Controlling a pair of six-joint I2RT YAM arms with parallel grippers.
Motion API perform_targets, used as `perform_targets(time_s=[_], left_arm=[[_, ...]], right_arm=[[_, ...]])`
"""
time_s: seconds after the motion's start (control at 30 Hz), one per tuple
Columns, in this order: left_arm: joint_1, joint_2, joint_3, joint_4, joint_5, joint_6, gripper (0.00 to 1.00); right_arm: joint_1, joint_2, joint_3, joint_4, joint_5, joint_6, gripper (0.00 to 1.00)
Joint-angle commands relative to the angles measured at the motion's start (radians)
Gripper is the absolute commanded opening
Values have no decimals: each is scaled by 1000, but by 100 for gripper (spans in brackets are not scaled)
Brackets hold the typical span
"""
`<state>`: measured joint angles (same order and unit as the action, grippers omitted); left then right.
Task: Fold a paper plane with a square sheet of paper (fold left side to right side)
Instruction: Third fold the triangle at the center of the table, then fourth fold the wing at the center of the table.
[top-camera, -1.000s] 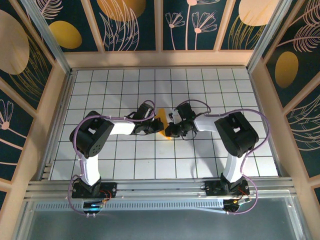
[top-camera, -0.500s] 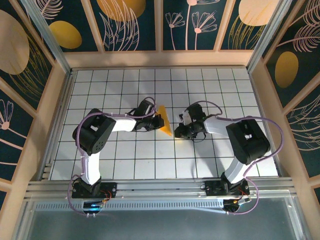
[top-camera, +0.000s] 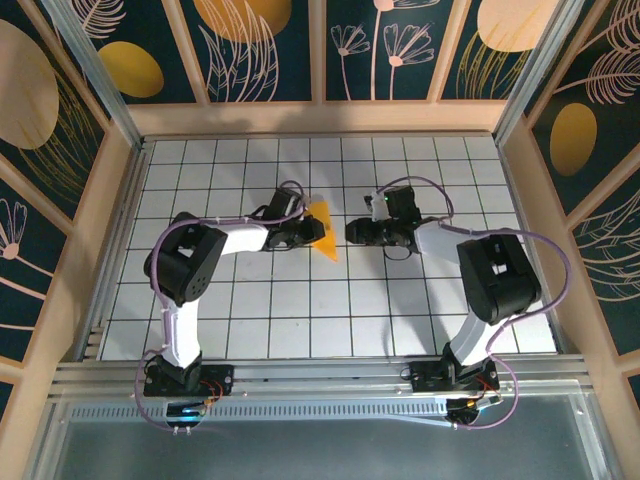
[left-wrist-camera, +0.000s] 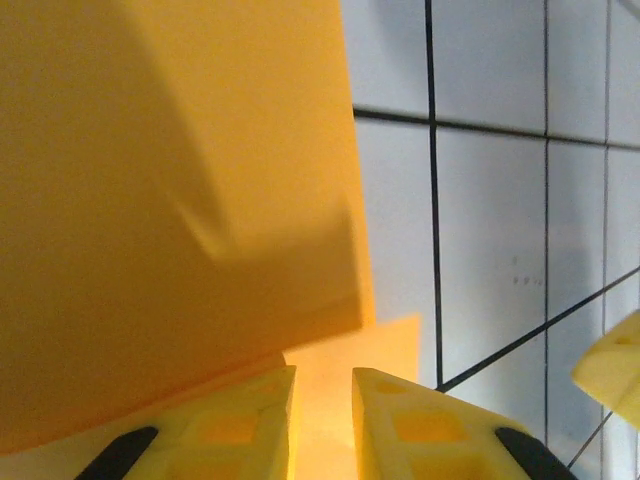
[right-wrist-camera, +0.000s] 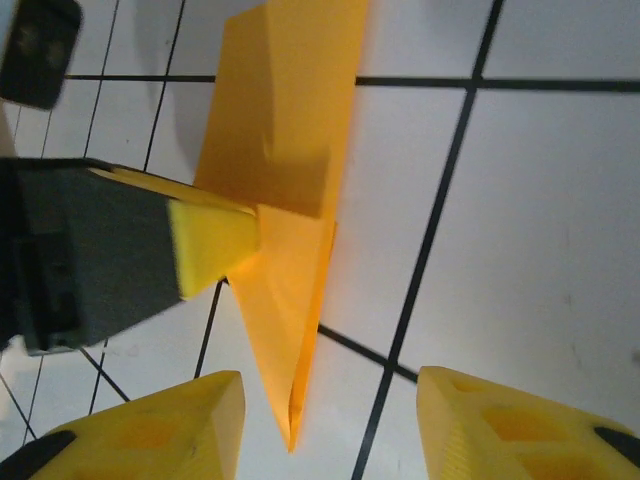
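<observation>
The paper plane (top-camera: 322, 224) is a folded orange-yellow dart on the white tiles at mid-table, its point toward the near side. In the right wrist view the paper plane (right-wrist-camera: 290, 150) shows one flap raised and a sharp tip low down. My left gripper (top-camera: 306, 234) sits at its left edge. In the left wrist view my left gripper (left-wrist-camera: 322, 378) has its jaws a narrow gap apart, with paper (left-wrist-camera: 180, 200) seen flat behind the gap. One of its fingers (right-wrist-camera: 212, 246) touches the paper's side. My right gripper (top-camera: 353, 232) is open, about half a tile right of the paper. Its fingertips (right-wrist-camera: 150, 425) do not touch the paper.
Wooden walls with a dark-blue leaf pattern (top-camera: 130, 70) surround the tiled table (top-camera: 240, 310) on three sides. The arm bases stand on a metal rail (top-camera: 320, 380) at the near edge. Bare tiles lie all round the paper.
My right gripper opened off the paper and drew back to the right. My left gripper shifted slightly away with the paper, and its jaws parted a little.
</observation>
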<state>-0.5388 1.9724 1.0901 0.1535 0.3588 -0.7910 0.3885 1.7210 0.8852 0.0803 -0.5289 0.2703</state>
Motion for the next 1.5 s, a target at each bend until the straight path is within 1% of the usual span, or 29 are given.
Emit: perform_targets(time_s=[0.0, 0.13, 0.23, 0.37, 0.57, 0.63, 0.77, 0.8, 0.9, 1.0, 1.13, 1.47], left_arm=[[28, -100, -48, 34, -35, -24, 24], [58, -150, -140, 90, -63, -61, 28], [82, -167, -197, 131, -48, -89, 30], [98, -178, -227, 153, -38, -98, 33], [118, -178, -253, 194, -10, -122, 39], [128, -182, -266, 215, 2, -133, 41], [152, -187, -287, 240, 29, -141, 45], [158, -187, -290, 248, 39, -143, 47], [176, -177, -297, 286, 76, -159, 50], [186, -152, -284, 314, 121, -167, 51], [186, -103, -232, 319, 188, -154, 48], [186, -3, -129, 288, 258, -138, 45]], right_arm=[[5, 60, 38, 82, -57, -34, 47], [30, 113, 73, 93, -80, -40, 46], [47, 146, 95, 102, -89, -38, 46], [62, 186, 129, 117, -97, -33, 45], [70, 232, 179, 117, -106, -29, 39], [71, 235, 181, 112, -103, -34, 32], [71, 219, 169, 102, -109, -41, 5], [69, 208, 161, 102, -107, -41, 0], [68, 166, 127, 107, -101, -40, 0], [64, 127, 92, 120, -115, -31, 0], [64, 91, 57, 142, -128, -17, 0], [63, 19, -3, 212, -135, 19, 0]])
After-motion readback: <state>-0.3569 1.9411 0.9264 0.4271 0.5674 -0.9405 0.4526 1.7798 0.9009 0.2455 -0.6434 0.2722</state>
